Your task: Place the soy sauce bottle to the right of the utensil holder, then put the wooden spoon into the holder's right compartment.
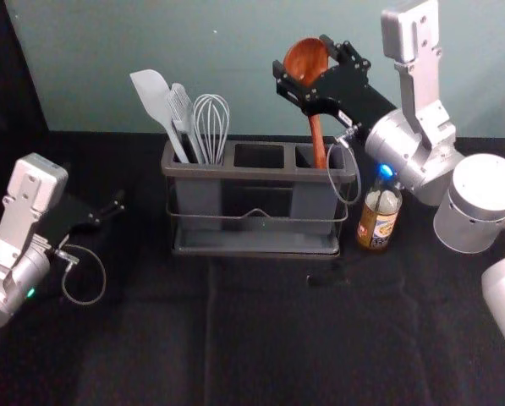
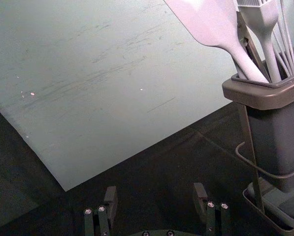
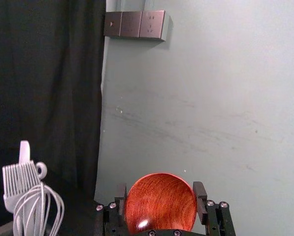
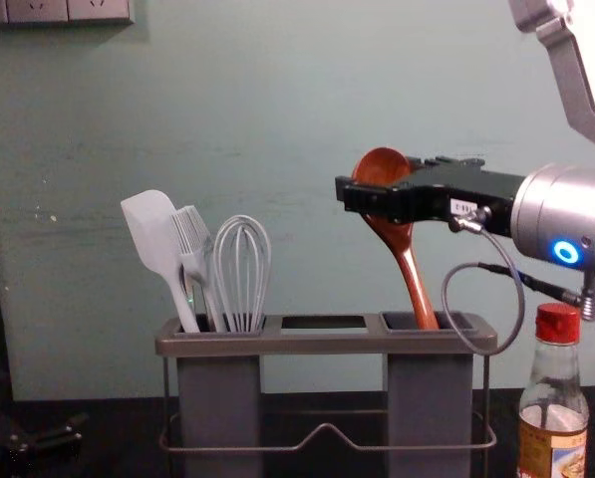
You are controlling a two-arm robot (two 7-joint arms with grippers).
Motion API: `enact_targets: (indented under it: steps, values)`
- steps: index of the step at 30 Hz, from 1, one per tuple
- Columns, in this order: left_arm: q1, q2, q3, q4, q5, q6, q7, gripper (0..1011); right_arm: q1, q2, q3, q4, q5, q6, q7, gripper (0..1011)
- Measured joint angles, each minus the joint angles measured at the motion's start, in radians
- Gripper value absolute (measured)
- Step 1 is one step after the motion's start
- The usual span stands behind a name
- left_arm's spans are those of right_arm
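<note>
My right gripper [image 1: 307, 72] is above the holder's right end, shut on the bowl of the wooden spoon [image 1: 317, 139]. In the right wrist view, the right gripper [image 3: 160, 196] has a finger against each side of the spoon's bowl [image 3: 160, 201]. The tilted handle [image 4: 413, 284] enters the right compartment of the utensil holder [image 4: 322, 342]; its lower end is hidden. The soy sauce bottle [image 1: 379, 218] stands upright just right of the holder [image 1: 254, 251]. My left gripper [image 1: 117, 207] is parked left of the holder; in the left wrist view, the left gripper [image 2: 155, 199] is open and empty.
A spatula [image 4: 155, 239], a brush [image 4: 199, 251] and a whisk [image 4: 242, 271] stand in the holder's left compartment. A wall [image 4: 307, 110] rises behind. The right gripper's cable loops near the holder's right rim, and the bottle [image 4: 554, 408] stands below that arm.
</note>
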Motion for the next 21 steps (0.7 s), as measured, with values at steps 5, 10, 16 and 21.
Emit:
enact_targets:
  steps: [5,10,16,21]
  values:
    - [0.000,0.000,0.000,0.000,0.000,0.000,0.000,1005,-0.012,0.000,0.003,0.008,0.003,-0.007,0.004,837]
    - [0.000,0.000,0.000,0.000,0.000,0.000,0.000,1005,-0.025,0.001,0.004,0.013,0.005,-0.013,0.009,837]
    - [0.000,0.000,0.000,0.000,0.000,0.000,0.000,1005,-0.035,0.001,0.005,0.015,0.005,-0.018,0.009,837]
    - [0.000,0.000,0.000,0.000,0.000,0.000,0.000,1005,-0.041,0.002,0.007,0.020,0.005,-0.020,0.010,837]
